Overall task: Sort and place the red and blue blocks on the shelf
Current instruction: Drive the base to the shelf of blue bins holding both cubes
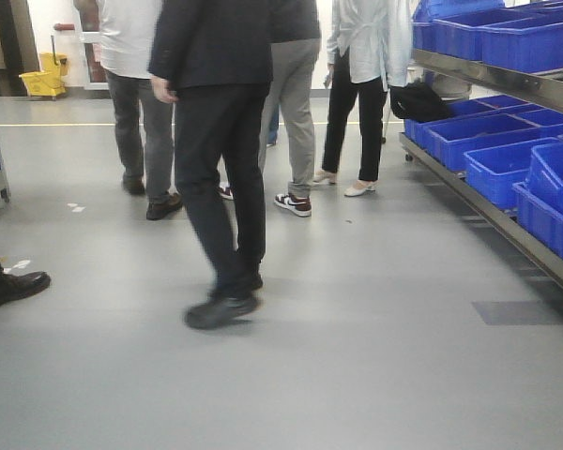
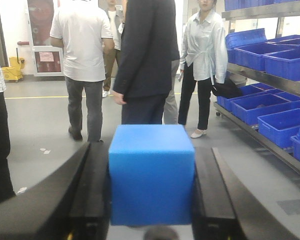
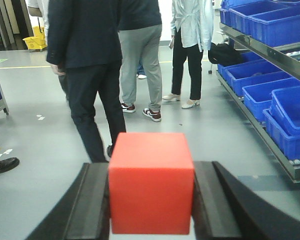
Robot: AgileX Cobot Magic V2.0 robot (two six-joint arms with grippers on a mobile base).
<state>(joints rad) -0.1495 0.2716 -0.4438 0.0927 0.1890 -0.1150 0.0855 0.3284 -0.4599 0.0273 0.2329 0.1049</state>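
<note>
A bright blue block (image 2: 151,175) fills the middle of the left wrist view, with my left gripper (image 2: 151,200) shut on it, black fingers (image 2: 95,190) pressing both sides. In the right wrist view the bright red block (image 3: 151,182) is clamped the same way in my right gripper (image 3: 151,210). Both blocks are held above the grey floor. The shelf (image 1: 507,220), a tiered steel rack, runs along the right side. Neither gripper shows in the front view.
Large blue bins (image 1: 507,164) line the rack's tiers. Several people (image 1: 216,141) stand and walk ahead on the floor; one in dark clothes is closest. A yellow mop bucket (image 1: 43,80) stands far left. A black shoe (image 1: 14,286) is at the left edge.
</note>
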